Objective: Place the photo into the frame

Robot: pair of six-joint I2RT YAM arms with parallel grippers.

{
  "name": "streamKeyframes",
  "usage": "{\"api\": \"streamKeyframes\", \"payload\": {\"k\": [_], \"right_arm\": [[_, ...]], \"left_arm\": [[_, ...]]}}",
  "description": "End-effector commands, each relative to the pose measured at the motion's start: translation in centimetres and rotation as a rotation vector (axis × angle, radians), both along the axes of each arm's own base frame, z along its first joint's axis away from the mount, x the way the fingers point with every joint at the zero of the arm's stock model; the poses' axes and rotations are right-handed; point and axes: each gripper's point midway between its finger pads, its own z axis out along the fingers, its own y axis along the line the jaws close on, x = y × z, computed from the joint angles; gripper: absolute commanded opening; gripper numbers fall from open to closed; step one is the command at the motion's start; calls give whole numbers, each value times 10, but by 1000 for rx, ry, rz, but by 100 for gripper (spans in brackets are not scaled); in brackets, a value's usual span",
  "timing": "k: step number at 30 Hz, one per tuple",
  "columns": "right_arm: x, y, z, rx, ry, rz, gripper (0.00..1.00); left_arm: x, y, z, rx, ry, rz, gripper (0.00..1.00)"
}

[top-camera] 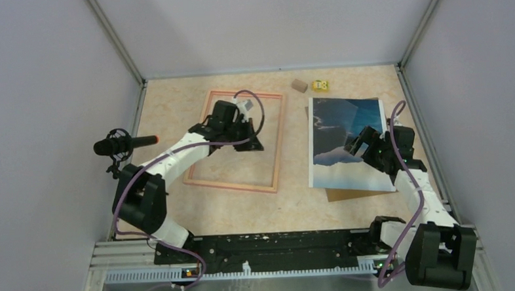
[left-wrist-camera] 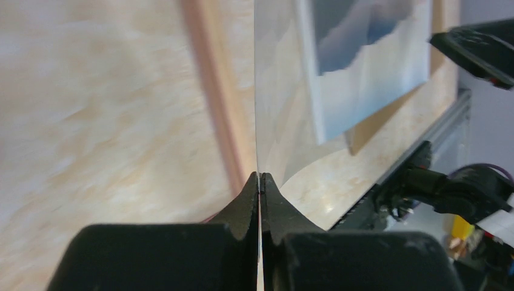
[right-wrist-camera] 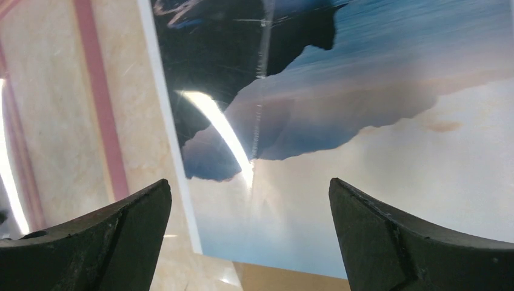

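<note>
The photo (top-camera: 342, 125), a print of dark blue sky and pale clouds, lies face up on the right of the table over a brown backing board (top-camera: 349, 194). The pinkish wood frame (top-camera: 278, 144) lies on the left. My left gripper (top-camera: 243, 134) is over the frame's inside, shut (left-wrist-camera: 259, 179) on a thin clear sheet (left-wrist-camera: 273, 91) that stands edge-on between the jaws. My right gripper (top-camera: 362, 144) hovers open and empty over the photo (right-wrist-camera: 363, 121), its fingertips (right-wrist-camera: 151, 200) wide apart. The frame rail (left-wrist-camera: 218, 109) and photo (left-wrist-camera: 370, 60) also show in the left wrist view.
A small brown block (top-camera: 298, 85) and a yellow block (top-camera: 320, 85) sit at the table's far edge. A black microphone (top-camera: 120, 145) stands at the left side. Walls enclose the table on three sides.
</note>
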Motion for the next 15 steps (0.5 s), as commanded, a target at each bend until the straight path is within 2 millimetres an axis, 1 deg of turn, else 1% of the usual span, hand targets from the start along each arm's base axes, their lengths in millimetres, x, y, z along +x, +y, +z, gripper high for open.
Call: {"api": "streamKeyframes", "payload": {"k": [1, 4, 7, 10, 12, 14, 15], "right_arm": [[-4, 27, 21, 47, -41, 129, 99], [-9, 42, 19, 100, -53, 212, 99], [-17, 66, 11, 197, -28, 306, 99], [-25, 90, 6, 243, -1, 381, 99], [-34, 111, 7, 307, 1, 427, 99], [-38, 127, 11, 378, -17, 444, 98], [-41, 133, 11, 412, -12, 442, 96]], "left_arm": [[-25, 97, -48, 250, 118, 70, 0], [-26, 139, -58, 315, 143, 160, 0], [-25, 170, -66, 373, 165, 236, 0], [-25, 185, -75, 401, 200, 271, 0], [-24, 190, -82, 424, 222, 291, 0], [-24, 195, -90, 443, 253, 303, 0], [-25, 196, -94, 450, 267, 306, 0]]}}
